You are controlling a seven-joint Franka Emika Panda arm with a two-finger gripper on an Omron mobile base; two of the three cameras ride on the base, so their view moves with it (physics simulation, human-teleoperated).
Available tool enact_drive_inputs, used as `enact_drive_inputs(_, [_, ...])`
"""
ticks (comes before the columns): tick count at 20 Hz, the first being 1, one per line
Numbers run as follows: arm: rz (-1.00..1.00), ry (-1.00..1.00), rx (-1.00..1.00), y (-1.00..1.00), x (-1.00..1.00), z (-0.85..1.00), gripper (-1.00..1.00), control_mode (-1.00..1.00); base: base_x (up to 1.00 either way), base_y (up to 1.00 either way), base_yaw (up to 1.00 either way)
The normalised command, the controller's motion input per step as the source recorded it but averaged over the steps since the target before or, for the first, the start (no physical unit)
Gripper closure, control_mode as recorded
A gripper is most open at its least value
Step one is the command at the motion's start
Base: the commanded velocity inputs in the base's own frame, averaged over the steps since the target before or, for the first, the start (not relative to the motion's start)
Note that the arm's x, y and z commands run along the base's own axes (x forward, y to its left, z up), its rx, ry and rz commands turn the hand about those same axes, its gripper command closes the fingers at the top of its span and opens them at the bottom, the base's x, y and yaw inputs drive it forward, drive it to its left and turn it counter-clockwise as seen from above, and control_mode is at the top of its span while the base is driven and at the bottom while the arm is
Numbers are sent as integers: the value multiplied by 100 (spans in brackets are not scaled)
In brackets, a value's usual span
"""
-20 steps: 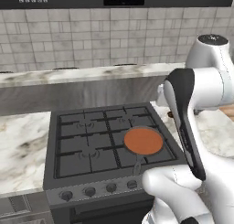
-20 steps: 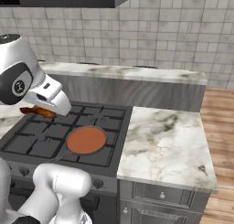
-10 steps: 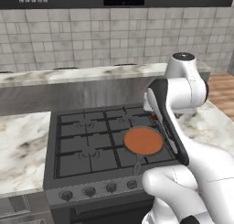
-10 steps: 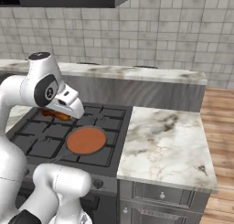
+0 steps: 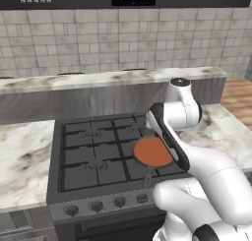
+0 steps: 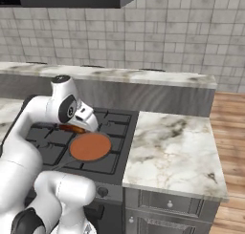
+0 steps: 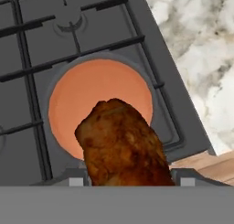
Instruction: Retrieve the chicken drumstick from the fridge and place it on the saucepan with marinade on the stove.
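The chicken drumstick (image 7: 121,145), brown and glossy, fills the lower middle of the hand view, and my gripper (image 7: 130,178) is shut on it. Directly below it lies the saucepan with marinade (image 7: 91,90), round and orange inside, on the front right burner of the black stove (image 7: 27,45). From the right base view the drumstick (image 6: 71,128) hangs under my hand at the pan's (image 6: 90,147) far left rim, a little above it. In the left base view the pan (image 5: 150,151) is partly covered by my arm. The fridge is out of view.
Marble counter (image 6: 172,152) runs to the right of the stove and another stretch (image 5: 22,156) to its left. Round knobs (image 5: 96,205) line the stove front. A raised ledge (image 5: 98,80) and tiled wall close the back. Wooden floor (image 6: 229,132) lies far right.
My arm has swung down and in toward the stove, carrying the drumstick from above the stove's edge to just over the saucepan. The pan has not moved.
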Motion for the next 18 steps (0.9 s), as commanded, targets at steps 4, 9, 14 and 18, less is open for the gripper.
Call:
enact_drive_inputs(4, [0,0,0,0,45,-80,100,-100,0,0,0])
enact_drive_inputs(9, [0,0,0,0,48,-49,100,-100,0,0,0])
enact_drive_inputs(14, [0,2,0,0,45,-43,100,-100,0,0,0])
enact_drive_inputs(18, [0,2,1,0,29,-38,100,-100,0,0,0])
